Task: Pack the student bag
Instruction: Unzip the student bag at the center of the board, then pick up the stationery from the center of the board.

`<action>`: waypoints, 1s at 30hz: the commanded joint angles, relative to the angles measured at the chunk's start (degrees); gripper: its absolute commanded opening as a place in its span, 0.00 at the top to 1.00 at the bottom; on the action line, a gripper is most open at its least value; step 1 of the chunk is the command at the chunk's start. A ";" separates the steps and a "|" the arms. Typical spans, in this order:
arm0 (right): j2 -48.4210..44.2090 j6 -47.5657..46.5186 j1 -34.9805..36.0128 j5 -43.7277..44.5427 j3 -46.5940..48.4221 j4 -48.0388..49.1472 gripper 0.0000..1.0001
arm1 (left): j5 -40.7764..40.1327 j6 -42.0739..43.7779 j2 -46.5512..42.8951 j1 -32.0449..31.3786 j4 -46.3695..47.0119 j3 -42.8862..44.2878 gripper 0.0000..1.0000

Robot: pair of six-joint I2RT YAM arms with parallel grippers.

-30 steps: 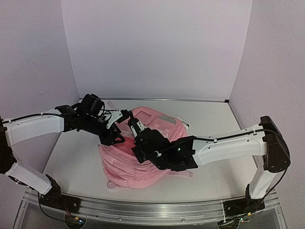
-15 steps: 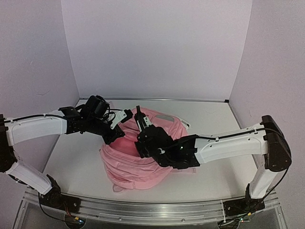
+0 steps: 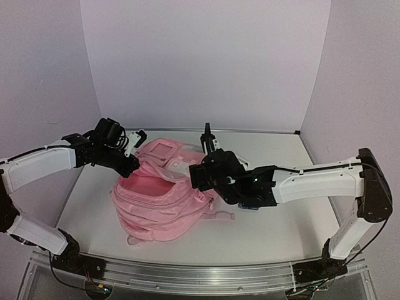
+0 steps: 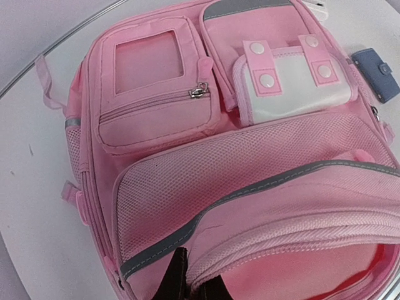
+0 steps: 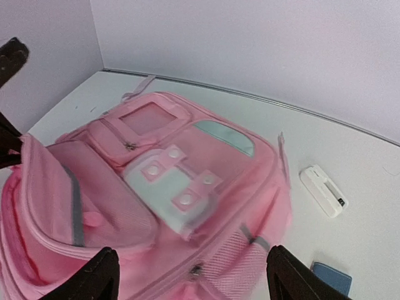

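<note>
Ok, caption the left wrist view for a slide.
Left gripper shut on the student bag, holding its main compartment open.

Top view looks down from behind; both wrist views, close in, share the student bag [image 4: 187, 156]

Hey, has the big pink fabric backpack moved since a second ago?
Yes. The large soft pink fabric backpack has slid left, nearer the left wall, judged against the table's rear edge.

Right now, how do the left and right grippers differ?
Jaws: left gripper shut on the student bag, at its opening rim; right gripper wide open, holding nothing. Place: left gripper at the bag's left; right gripper raised off it, at its right. Both face the bag.
</note>
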 commanded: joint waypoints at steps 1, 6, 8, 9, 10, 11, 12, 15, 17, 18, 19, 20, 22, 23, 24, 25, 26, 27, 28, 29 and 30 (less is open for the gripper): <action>-4.00 3.49 -7.80 -6.10 -3.16 -1.09 0.14 | -0.94 -5.07 -1.55 1.69 -1.79 2.67 1.00; -2.86 3.43 -19.61 -19.94 -5.44 -1.24 0.05 | 11.89 -3.79 1.24 1.66 0.91 6.71 1.00; -0.67 2.27 -23.91 -24.17 -5.17 -1.35 0.02 | 17.19 -2.52 1.82 1.65 2.74 7.97 1.00; 0.47 1.71 -25.91 -25.36 -4.86 -1.43 0.02 | 19.46 -2.02 1.96 1.66 3.63 8.50 1.00; 1.63 1.04 -27.80 -26.39 -4.48 -1.49 0.02 | 21.53 -1.59 2.04 1.64 4.26 9.02 1.00; 2.74 0.33 -29.95 -27.55 -4.04 -1.60 0.02 | 22.87 -1.24 2.06 1.65 4.73 9.47 1.00; 3.83 -0.36 -31.86 -28.57 -3.52 -1.70 0.02 | 23.42 -0.98 2.02 1.67 4.99 9.80 1.00; 7.76 -3.39 -35.55 -32.53 -1.36 -2.27 0.02 | 22.63 -0.70 1.44 1.65 5.50 9.15 1.00; 11.08 -5.50 -36.64 -32.84 1.25 -3.98 0.02 | 20.94 -0.63 0.64 1.68 6.42 7.32 1.00; 13.08 -6.86 -36.90 -32.38 2.31 -5.24 0.02 | 20.22 -0.55 0.12 1.64 6.78 6.36 1.00; 14.71 -8.11 -37.06 -31.44 3.59 -6.06 0.02 | 19.47 -0.54 -0.27 1.68 6.58 6.07 1.00; 15.83 -9.31 -37.02 -30.55 4.54 -6.34 0.02 | 19.14 -0.48 -0.67 1.64 6.45 5.94 1.00; 17.29 -11.33 -36.99 -28.48 5.93 -7.04 0.02 | 18.65 -0.43 -1.35 1.67 6.84 5.53 1.00; 17.83 -12.30 -37.11 -27.49 6.42 -7.37 0.02 | 18.46 -0.39 -1.54 1.64 6.99 5.40 1.00; 18.19 -13.08 -37.27 -27.12 6.94 -7.66 0.02 | 18.31 -0.38 -1.52 1.64 6.89 5.57 1.00; 18.58 -13.96 -37.37 -26.55 7.28 -7.92 0.02 | 18.14 -0.36 -1.35 1.68 6.63 5.78 1.00; 18.98 -14.60 -37.44 -26.10 7.60 -8.11 0.03 | 18.04 -0.42 -1.18 1.69 6.46 5.94 1.00; 19.54 -15.24 -37.53 -25.83 8.01 -8.30 0.04 | 18.00 -0.42 -1.03 1.69 6.26 6.10 1.00; 20.03 -15.70 -37.78 -25.79 8.29 -8.54 0.05 | 18.14 -0.52 -0.74 1.69 6.00 6.23 1.00; 20.71 -16.15 -37.91 -25.78 8.70 -8.71 0.06 | 18.29 -0.53 -0.54 1.69 5.78 6.36 1.00; 21.47 -16.61 -38.10 -25.88 9.08 -8.87 0.08 | 18.46 -0.58 -0.40 1.69 5.64 6.44 1.00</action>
